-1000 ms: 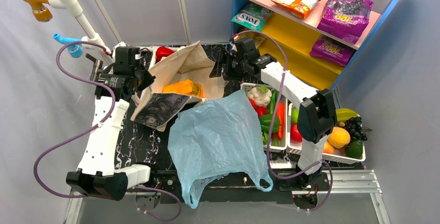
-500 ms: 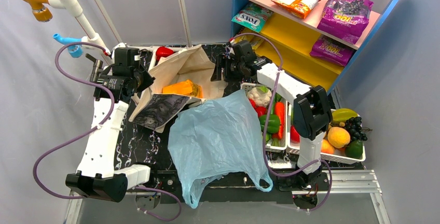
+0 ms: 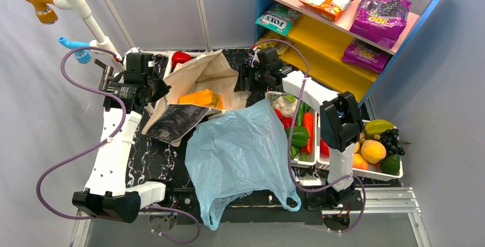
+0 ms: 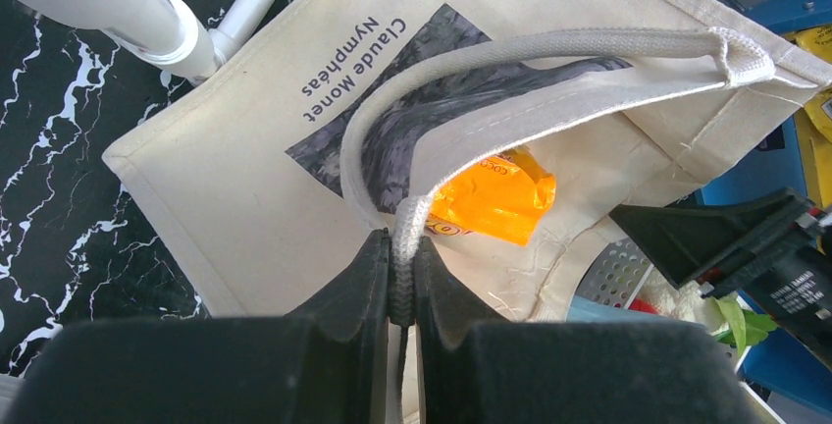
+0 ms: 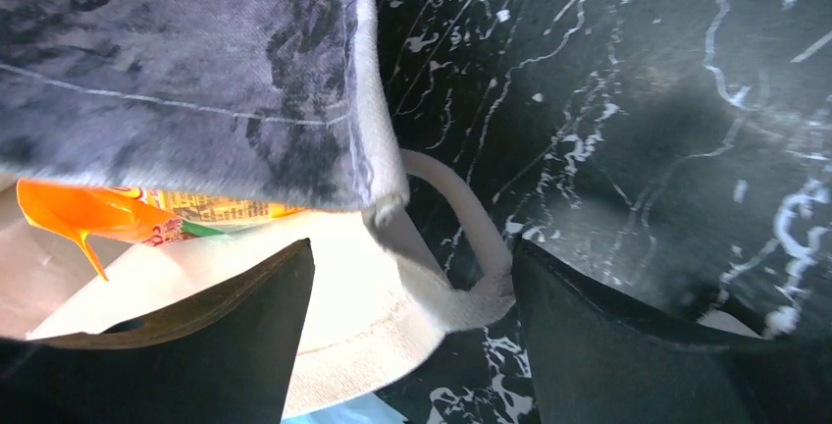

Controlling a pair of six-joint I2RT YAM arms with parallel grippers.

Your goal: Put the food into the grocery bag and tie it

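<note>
Overhead, the grocery bag [image 3: 240, 155] lies flat and crumpled at the near centre of the black marbled table [image 3: 136, 144], with its handle loops toward the near edge. Both arms reach past it to the far side. The food sits outside the bag, to its right. Vegetables [image 3: 299, 135] fill the vegetable tray [image 3: 302, 164] just beside the bag, and fruit [image 3: 374, 151] fills the fruit tray [image 3: 382, 176] further right. A beige canvas tote [image 3: 200, 75] lies at the far centre with an orange packet [image 3: 200, 96] in its mouth. The left gripper [image 4: 399, 252] has its jaws clenched on the tote's webbing handle [image 4: 510, 51]. The right gripper [image 5: 412, 267] has its jaws spread wide, straddling the tote's other handle [image 5: 471, 218] without clasping it.
</note>
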